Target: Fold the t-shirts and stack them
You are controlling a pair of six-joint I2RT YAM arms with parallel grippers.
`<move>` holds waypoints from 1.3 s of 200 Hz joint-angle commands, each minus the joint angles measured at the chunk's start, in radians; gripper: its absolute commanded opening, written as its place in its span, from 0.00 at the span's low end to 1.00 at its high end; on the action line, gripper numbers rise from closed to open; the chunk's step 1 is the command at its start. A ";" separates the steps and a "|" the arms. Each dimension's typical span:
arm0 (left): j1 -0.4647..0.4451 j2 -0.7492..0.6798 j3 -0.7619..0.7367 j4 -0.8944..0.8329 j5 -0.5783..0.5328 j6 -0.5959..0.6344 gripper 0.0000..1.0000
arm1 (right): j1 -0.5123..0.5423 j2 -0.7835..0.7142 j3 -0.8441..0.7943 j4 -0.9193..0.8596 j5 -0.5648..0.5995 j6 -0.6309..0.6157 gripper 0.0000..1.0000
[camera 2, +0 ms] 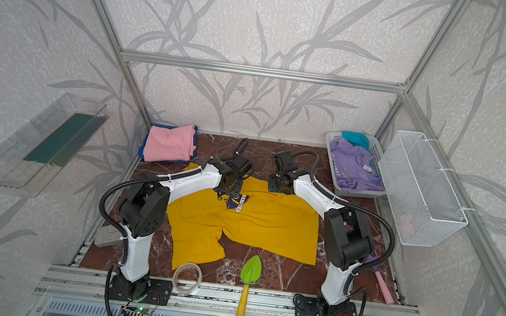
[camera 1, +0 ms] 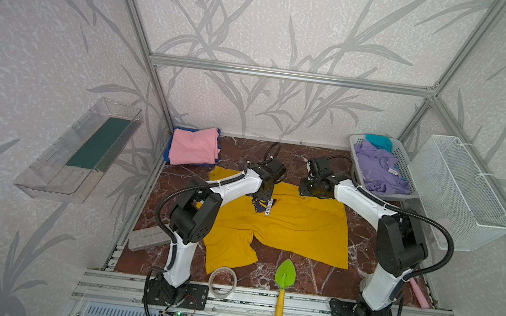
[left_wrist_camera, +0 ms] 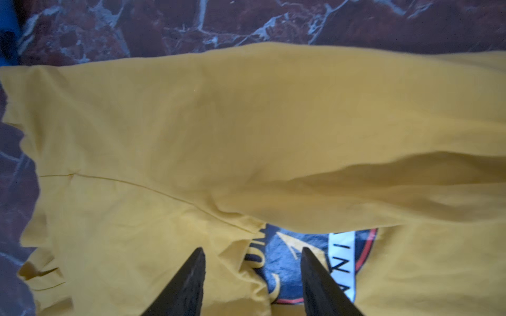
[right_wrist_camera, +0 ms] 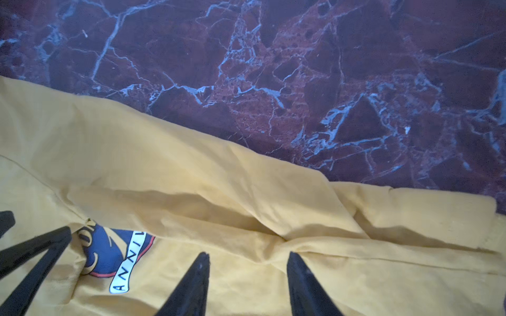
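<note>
Mustard-yellow cotton covers the middle of the red-brown marble tabletop (camera 1: 296, 279). The yellow t-shirt (camera 1: 288, 232) lies spread there with 1 sleeve reaching toward the near edge. Its far portion is folded back over itself, and the fold hides part of the dark blue print (left_wrist_camera: 309, 262).

My left gripper (left_wrist_camera: 252, 250) is over the shirt at that print, jaws apart with nothing between them. My right gripper (right_wrist_camera: 248, 254) is over the far right part of the same shirt, near the folded edge, jaws also apart and empty. Whether either one's tips touch the cloth I cannot tell. The right wrist view shows the left gripper's fingers (right_wrist_camera: 41, 246) close beside mine.

At the far left corner of the tabletop the pink t-shirt (camera 1: 193, 148) lies folded on top of the blue t-shirt (camera 1: 166, 154). At the far right corner the white basket (camera 1: 400, 165) holds the crumpled lavender t-shirt (camera 1: 378, 171), with the teal t-shirt (camera 1: 378, 141) behind it.

Along the near edge lie a roll of tape (camera 1: 222, 281), just beside the sleeve, and a green trowel (camera 1: 284, 277).
</note>
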 commanded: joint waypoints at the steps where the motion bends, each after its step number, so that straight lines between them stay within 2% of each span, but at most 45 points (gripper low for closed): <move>1: -0.014 0.047 0.039 0.007 0.013 0.027 0.61 | -0.004 0.061 0.039 -0.095 0.023 0.018 0.49; 63: -0.020 0.105 0.054 0.017 0.031 0.033 0.61 | -0.017 0.062 -0.006 -0.110 0.061 0.063 0.46; 82: -0.020 0.119 0.054 0.023 0.038 0.033 0.56 | -0.020 0.081 -0.007 -0.097 0.051 0.073 0.46; 91: -0.020 0.124 0.055 0.024 0.042 0.033 0.46 | -0.021 0.097 0.001 -0.095 0.044 0.076 0.45; 99: -0.020 0.128 0.056 0.025 0.044 0.032 0.37 | -0.021 0.109 0.005 -0.084 0.041 0.079 0.38; 114: -0.020 0.129 0.055 0.028 0.046 0.028 0.21 | -0.025 0.125 0.008 -0.061 0.031 0.092 0.11; 126: -0.020 0.125 0.053 0.026 0.047 0.026 0.03 | -0.028 0.118 0.006 -0.048 0.025 0.100 0.00; 130: -0.020 0.124 0.051 0.025 0.046 0.024 0.00 | -0.027 0.110 0.002 -0.042 0.027 0.102 0.00; 182: -0.010 0.103 0.036 -0.012 -0.012 0.001 0.00 | -0.028 -0.099 -0.147 -0.011 0.117 0.109 0.00; 209: 0.004 0.082 0.001 -0.013 -0.025 -0.013 0.00 | -0.026 -0.224 -0.292 0.038 0.098 0.154 0.00; 226: 0.009 0.066 -0.024 -0.006 -0.035 -0.020 0.00 | -0.023 -0.223 -0.331 0.096 0.080 0.143 0.00; 245: 0.013 0.049 -0.043 -0.007 -0.043 -0.026 0.00 | -0.023 -0.132 -0.226 0.026 0.048 0.116 0.24; 260: 0.016 0.039 -0.056 -0.015 -0.049 -0.032 0.00 | -0.023 -0.060 -0.159 0.026 0.008 0.117 0.36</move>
